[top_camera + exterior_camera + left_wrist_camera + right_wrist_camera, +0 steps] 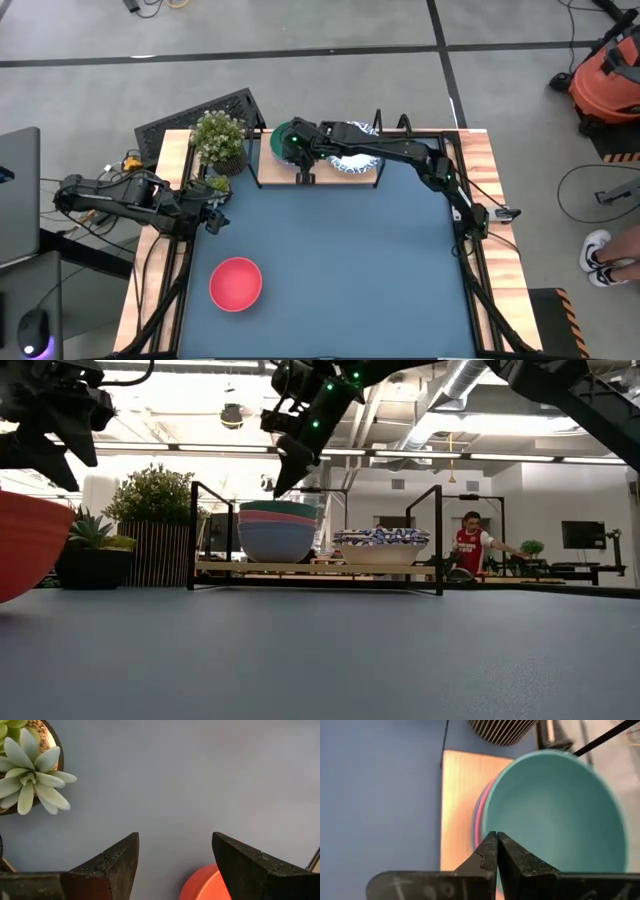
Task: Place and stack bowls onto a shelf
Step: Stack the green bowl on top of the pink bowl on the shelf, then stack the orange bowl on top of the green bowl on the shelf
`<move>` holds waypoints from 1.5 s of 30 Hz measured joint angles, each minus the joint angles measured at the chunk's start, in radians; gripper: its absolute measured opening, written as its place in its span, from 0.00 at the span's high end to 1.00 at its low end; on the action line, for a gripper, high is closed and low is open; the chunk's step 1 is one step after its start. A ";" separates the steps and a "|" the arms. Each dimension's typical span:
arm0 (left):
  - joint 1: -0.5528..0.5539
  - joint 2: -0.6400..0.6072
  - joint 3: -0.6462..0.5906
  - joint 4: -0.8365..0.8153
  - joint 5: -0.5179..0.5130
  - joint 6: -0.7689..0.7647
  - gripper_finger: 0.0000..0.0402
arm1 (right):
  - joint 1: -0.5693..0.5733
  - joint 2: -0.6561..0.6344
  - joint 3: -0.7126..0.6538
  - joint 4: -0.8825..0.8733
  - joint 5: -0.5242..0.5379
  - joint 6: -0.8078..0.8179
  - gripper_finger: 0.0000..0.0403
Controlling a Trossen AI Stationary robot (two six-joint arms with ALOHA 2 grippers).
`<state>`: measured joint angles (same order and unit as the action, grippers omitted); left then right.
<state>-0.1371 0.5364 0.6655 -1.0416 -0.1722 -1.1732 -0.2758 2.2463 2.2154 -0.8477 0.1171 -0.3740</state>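
On the shelf (268, 172) (320, 568) stand two stacks. The left one has a blue bowl (276, 544) at the bottom, a pink one (276, 518) in it and a green bowl (283, 143) (555, 810) on top. Beside it sit the white bowls with blue pattern (381, 540) (352, 163), partly under the right arm. My right gripper (303, 170) (280, 485) (496, 845) is shut and hovers just above the green bowl's near rim, touching nothing. The red bowl (236, 283) (20, 550) (205, 885) rests on the blue mat. My left gripper (213, 222) (175, 855) is open above the mat, on the far side of the red bowl.
A bushy potted plant (220, 140) (155, 495) stands left of the shelf. A small succulent pot (215, 185) (25, 775) sits near the left gripper. The blue mat (350, 270) spreads bare to the right of the red bowl. A person (468, 548) sits in the room behind.
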 joint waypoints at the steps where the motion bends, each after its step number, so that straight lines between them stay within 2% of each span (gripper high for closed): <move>1: 0.000 0.000 0.000 0.000 0.000 0.001 0.41 | 0.005 0.000 0.005 0.003 0.018 0.000 0.91; 4: 0.000 0.000 0.000 0.000 0.000 0.015 0.41 | 0.018 0.000 0.055 -0.028 0.039 0.000 0.88; 6: 0.000 0.000 0.000 0.000 0.000 0.017 0.41 | 0.032 -0.001 0.098 -0.035 0.012 0.008 0.87; 12: 0.000 0.000 0.000 0.000 0.000 0.031 0.41 | 0.120 -0.002 0.136 0.002 -0.256 0.085 0.86; 16: 0.000 0.000 0.000 0.000 0.007 0.066 0.41 | 0.209 -0.002 0.103 0.063 -0.321 -0.017 0.86; 20: 0.000 0.000 0.000 0.000 0.028 0.094 0.41 | 0.295 -0.001 0.035 0.169 -0.325 -0.148 0.86; 25: 0.000 0.000 0.000 -0.004 0.051 0.108 0.41 | 0.357 -0.001 -0.023 0.290 -0.331 -0.172 0.84; 30: 0.000 0.000 0.000 -0.035 0.087 0.138 0.41 | 0.380 0.002 -0.035 0.309 -0.370 -0.269 0.71; 35: 0.000 0.000 0.000 -0.050 0.088 0.140 0.41 | 0.421 0.057 -0.038 0.336 -0.384 -0.312 0.55; 37: 0.000 0.000 0.000 -0.050 0.088 0.140 0.41 | 0.440 0.099 -0.034 0.401 -0.384 -0.342 0.50; 39: 0.000 0.000 0.000 -0.050 0.090 0.140 0.41 | 0.458 0.112 -0.038 0.390 -0.384 -0.381 0.47; 41: 0.000 0.000 0.000 -0.050 0.104 0.140 0.41 | 0.474 0.150 -0.032 0.478 -0.384 -0.409 0.46; 45: 0.000 0.000 0.000 -0.050 0.119 0.140 0.41 | 0.496 0.193 -0.034 0.529 -0.383 -0.448 0.46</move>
<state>-0.1371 0.5362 0.6651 -1.0914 -0.0535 -1.0332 0.2202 2.4395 2.1814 -0.3187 -0.2661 -0.8218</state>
